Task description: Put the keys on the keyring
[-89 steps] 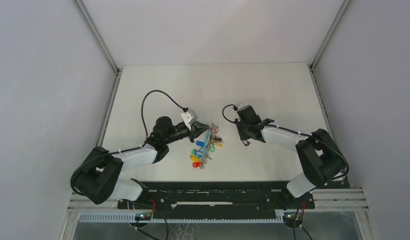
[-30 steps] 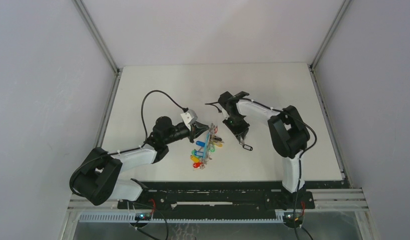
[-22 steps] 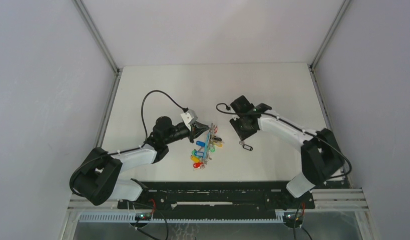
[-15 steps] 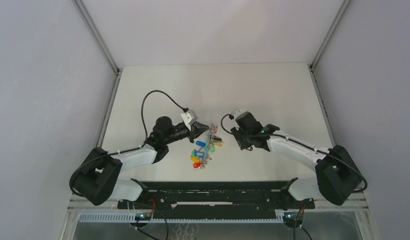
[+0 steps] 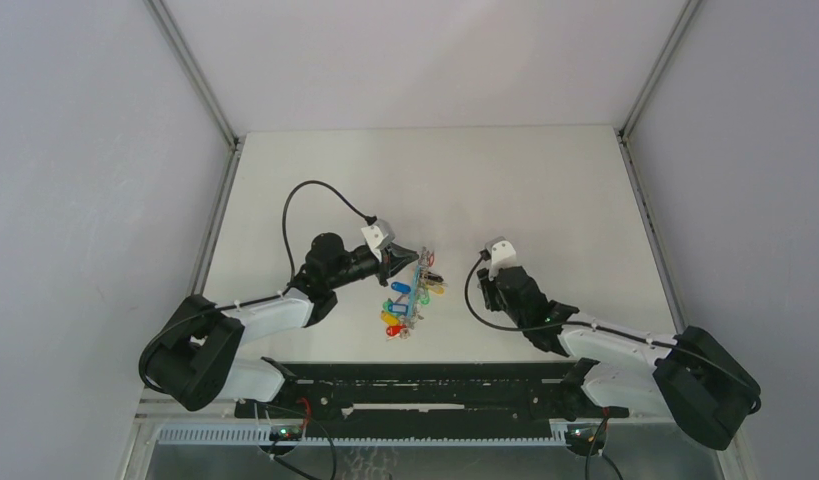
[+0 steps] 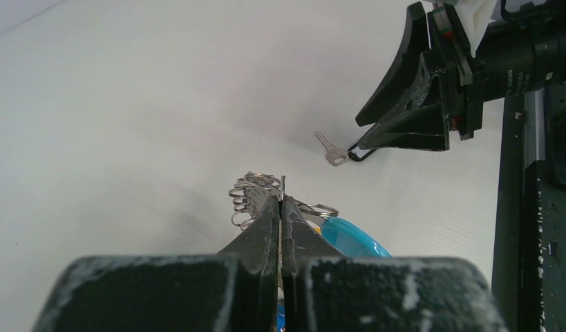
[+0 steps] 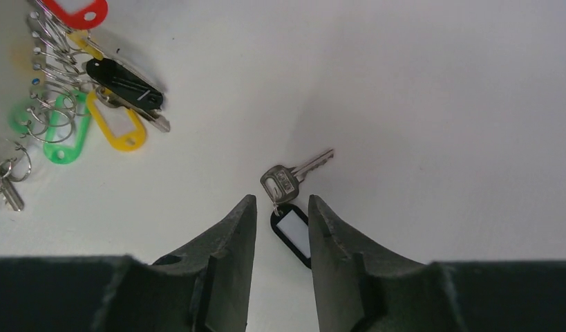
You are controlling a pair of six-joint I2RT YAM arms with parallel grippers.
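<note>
My left gripper (image 6: 281, 202) is shut on the thin edge of the keyring (image 5: 422, 268), holding it on edge over the table. Its turquoise segment (image 6: 352, 238) and silvery small rings (image 6: 256, 190) show past the fingertips. Several keys (image 5: 403, 300) with coloured tags hang from it: red (image 7: 76, 10), black (image 7: 121, 79), yellow (image 7: 117, 124), green (image 7: 62, 131). One loose key (image 7: 287, 180) with a black tag (image 7: 291, 232) lies on the table. My right gripper (image 7: 280, 202) stands open low over it, with the tag between its fingers (image 7: 231, 235).
The white table (image 5: 545, 190) is walled on three sides by pale panels. A black rail (image 5: 425, 385) runs along the near edge by the arm bases. A black cable (image 5: 305, 200) loops behind the left wrist.
The right arm has shifted a little towards the near right, and its gripper has turned and risen slightly over the loose key. The left arm and keyring have stayed still.
</note>
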